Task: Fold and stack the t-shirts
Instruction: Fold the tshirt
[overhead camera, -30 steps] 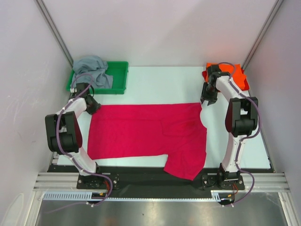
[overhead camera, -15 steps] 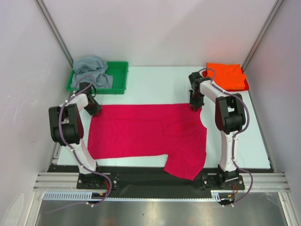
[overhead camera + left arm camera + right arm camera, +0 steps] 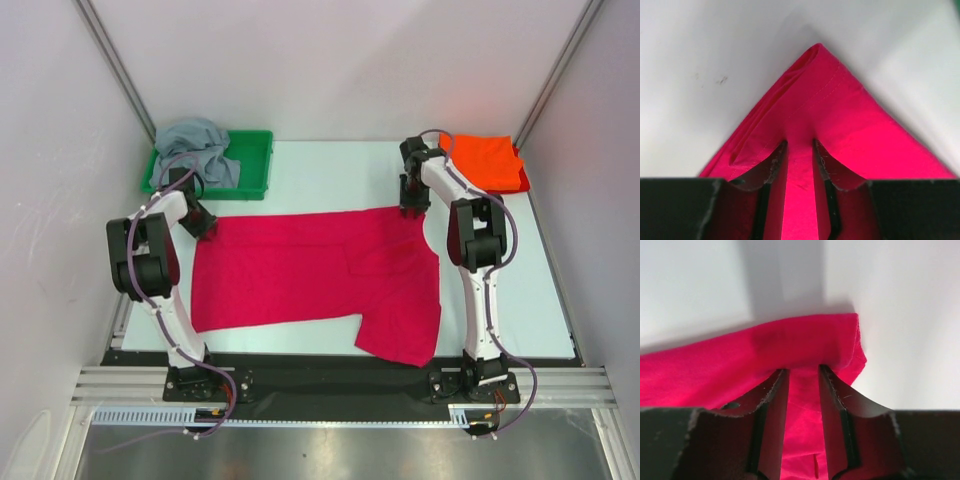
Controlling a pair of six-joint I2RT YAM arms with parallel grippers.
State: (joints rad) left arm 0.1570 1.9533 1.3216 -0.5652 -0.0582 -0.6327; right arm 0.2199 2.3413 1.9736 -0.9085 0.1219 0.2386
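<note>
The crimson-pink t-shirt lies spread flat across the middle of the table, one sleeve hanging toward the near edge. My left gripper is part open over its far left corner, and in the left wrist view that corner lies unpinched ahead of the gripper's fingers. My right gripper is part open at the far right corner, where the hem bunches at the gripper's tips. The orange t-shirt lies folded at the back right. The grey t-shirt sits crumpled in the tray.
A green plastic tray stands at the back left, close behind my left gripper. White walls enclose the table on three sides. The black rail with the arm bases runs along the near edge.
The right arm came from beside the orange shirt to the crimson shirt's far right corner. The whole crimson shirt has since slid a little toward the back.
</note>
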